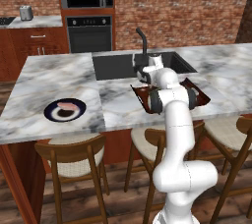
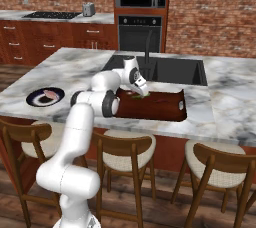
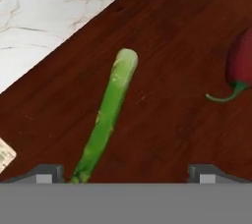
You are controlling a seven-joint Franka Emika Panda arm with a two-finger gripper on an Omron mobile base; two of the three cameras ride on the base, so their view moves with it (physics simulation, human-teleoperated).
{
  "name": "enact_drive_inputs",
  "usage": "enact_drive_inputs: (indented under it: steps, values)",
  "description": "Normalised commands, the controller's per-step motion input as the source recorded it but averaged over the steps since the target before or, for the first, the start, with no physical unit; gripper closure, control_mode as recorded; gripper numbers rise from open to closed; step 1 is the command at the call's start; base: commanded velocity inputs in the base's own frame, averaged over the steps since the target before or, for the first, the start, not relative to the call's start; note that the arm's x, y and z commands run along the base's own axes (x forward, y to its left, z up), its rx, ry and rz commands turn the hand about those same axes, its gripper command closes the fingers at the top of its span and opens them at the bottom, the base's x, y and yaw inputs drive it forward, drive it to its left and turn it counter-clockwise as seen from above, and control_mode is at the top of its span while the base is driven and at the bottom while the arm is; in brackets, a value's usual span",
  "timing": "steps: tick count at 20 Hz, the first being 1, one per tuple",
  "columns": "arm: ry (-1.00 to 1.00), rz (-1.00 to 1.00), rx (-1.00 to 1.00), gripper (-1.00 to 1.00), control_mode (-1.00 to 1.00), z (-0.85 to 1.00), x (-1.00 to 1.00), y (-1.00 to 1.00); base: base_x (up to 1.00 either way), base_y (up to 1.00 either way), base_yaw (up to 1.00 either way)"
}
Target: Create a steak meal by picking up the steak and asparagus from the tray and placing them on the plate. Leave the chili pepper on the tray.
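- White arm (image 2: 82, 122) risen from the base, bent at the elbow and reaching forward over the marble counter (image 1: 59, 78), wrist turned downward above the tray (image 2: 165, 107).
- Gripper (image 3: 125, 171) pointing straight down at the tray floor, close above it, jaws spread wide, nothing between them touched or pinched.
- Two dark fingertips (image 3: 47, 171) visible at the lower edge of the hand view, far apart from each other.
- Asparagus (image 3: 106, 120) lying flat on the tray, below the gripper, nearer to one fingertip than to the other, its tip just beside that fingertip, its stem end pointing away from the hand.
- Chili pepper (image 3: 241, 66) also on the tray, off to the other side of the gripper, well apart from the asparagus, with a curled green stem.
- Tray resting on the counter just in front of the black sink (image 2: 170, 69), directly under the hand.
- Steak (image 1: 68, 106) already lying on the plate (image 1: 51, 112), far to the left of the gripper on the same counter.
- Plate well apart from the tray, near the counter's front edge.
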Motion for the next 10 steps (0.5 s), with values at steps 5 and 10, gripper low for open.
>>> enact_drive_inputs:
  steps: [5,10]
  values:
    - [0.0,0.0,0.0,-1.0,-1.0,-0.14,0.26,0.0,0.0,0.0,0.0]
    - [0.0,0.0,0.0,1.0,-1.0,-0.32,0.08,0.0,0.0,0.0,0.0]
